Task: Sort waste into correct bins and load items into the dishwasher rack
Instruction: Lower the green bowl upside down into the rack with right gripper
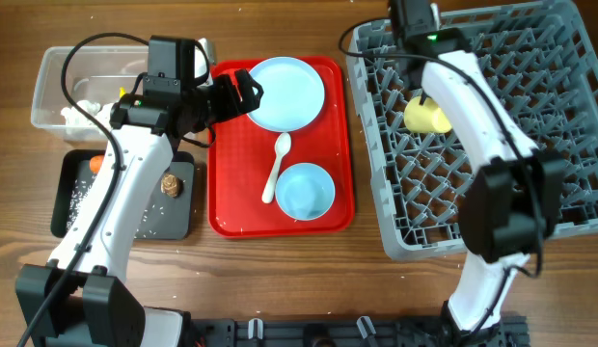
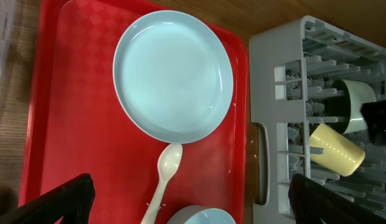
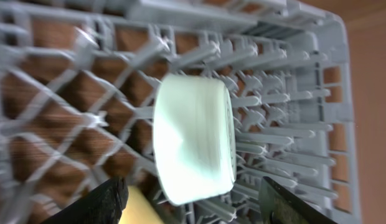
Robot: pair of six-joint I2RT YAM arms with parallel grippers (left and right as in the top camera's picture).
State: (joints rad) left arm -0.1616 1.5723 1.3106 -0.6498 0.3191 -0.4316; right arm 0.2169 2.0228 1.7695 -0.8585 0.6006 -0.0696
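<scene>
Overhead: brown wooden table (image 1: 280,275); red tray (image 1: 231,178) centre, rack (image 1: 569,116) right.

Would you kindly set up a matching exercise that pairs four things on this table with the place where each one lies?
Things:
1. light-blue plate
2. yellow cup
3. brown lump
4. white tissues

Places:
A. in the grey rack
B. in the black tray
C. in the clear tub
D. on the red tray

Pairs: 1-D, 2-A, 3-B, 4-C
</scene>
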